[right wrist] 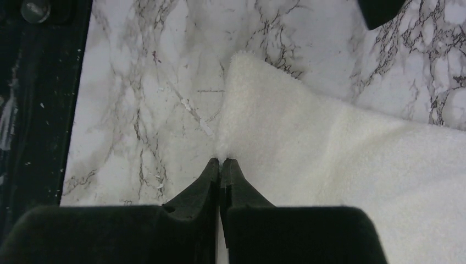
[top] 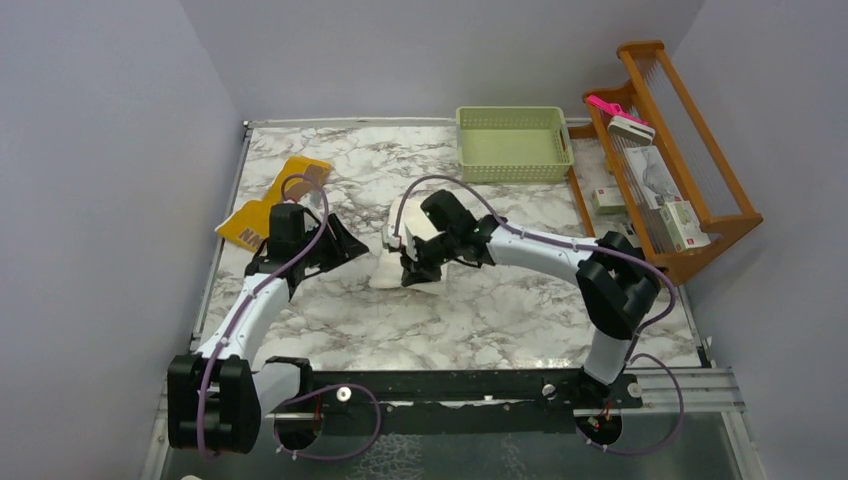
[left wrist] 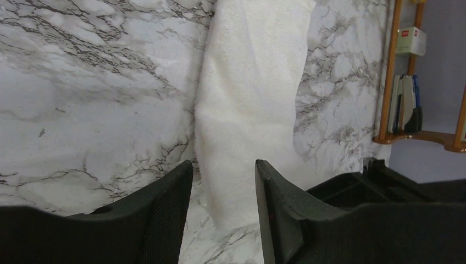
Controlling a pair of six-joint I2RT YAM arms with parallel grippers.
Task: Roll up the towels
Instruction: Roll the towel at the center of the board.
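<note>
The cream-white towel (top: pixel 388 266) lies folded into a strip at the middle of the marble table; it also shows in the left wrist view (left wrist: pixel 253 99) and the right wrist view (right wrist: pixel 340 165). My right gripper (top: pixel 412 272) is shut on the cream towel's edge, near a corner, and the pinch shows in the right wrist view (right wrist: pixel 221 160). My left gripper (top: pixel 358 248) is open and empty just left of that towel, with its jaws straddling the strip's end in the left wrist view (left wrist: pixel 223 165). The mustard-yellow towel (top: pixel 268 205) lies flat at the far left, partly behind the left arm.
A pale green basket (top: pixel 515 143) stands at the back. A wooden rack (top: pixel 665 150) with boxes and a pink item lines the right side; it also shows in the left wrist view (left wrist: pixel 395 82). A black rail (top: pixel 450 385) runs along the near edge.
</note>
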